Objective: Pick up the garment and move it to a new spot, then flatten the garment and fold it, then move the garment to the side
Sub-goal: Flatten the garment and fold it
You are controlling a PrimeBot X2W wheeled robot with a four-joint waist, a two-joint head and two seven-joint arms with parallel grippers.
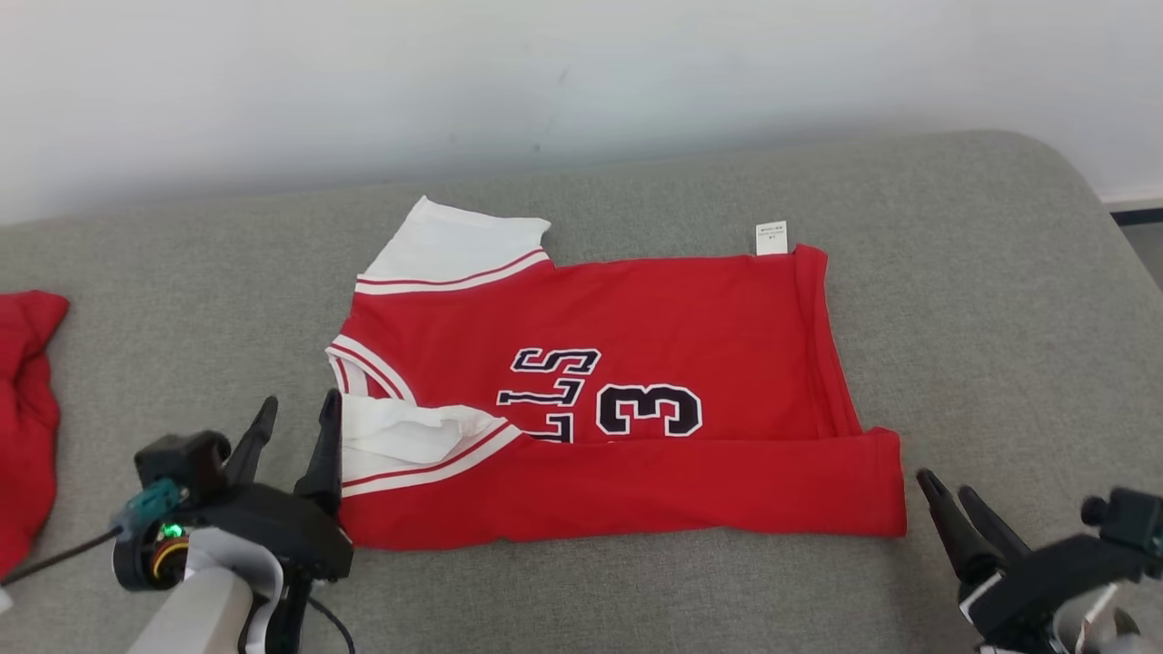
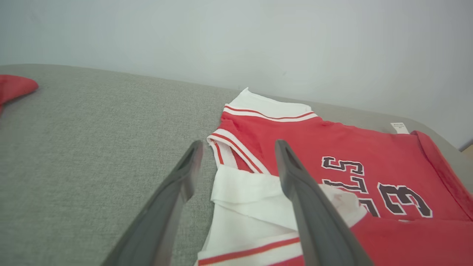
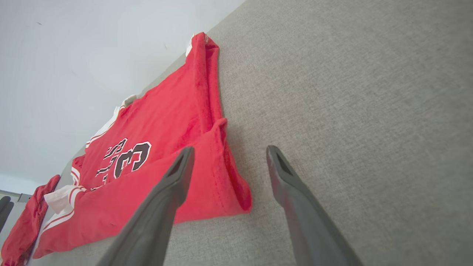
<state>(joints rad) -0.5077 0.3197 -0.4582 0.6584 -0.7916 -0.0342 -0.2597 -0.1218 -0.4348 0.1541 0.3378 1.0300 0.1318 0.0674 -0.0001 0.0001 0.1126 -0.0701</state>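
Now looking down on the garment [image 1: 636,318], a red jersey with white sleeves and a dark number 3, laid out sideways in the middle of the grey cushioned surface [image 1: 999,318]. Folded once, with the near long edge turned up over the front and covering the lower part of the lettering. Lies with collar and sleeves toward the robot's left and hem toward its right, with a small white label [image 1: 771,238] poking out at the far hem corner.

Over to the left gripper [image 1: 300,400]: hovers with jaws released, spread apart and gripping nothing, right at the near white sleeve [image 1: 400,436], with the inner finger at its edge.

Across to the right gripper [image 1: 945,483]: likewise with jaws released and empty, sitting just beside the near hem corner, apart from the cloth.

Off at the far left edge, bunched up and well apart from the jersey, a second red cloth [image 1: 23,409]. Behind it all, a plain white wall [image 1: 545,73].
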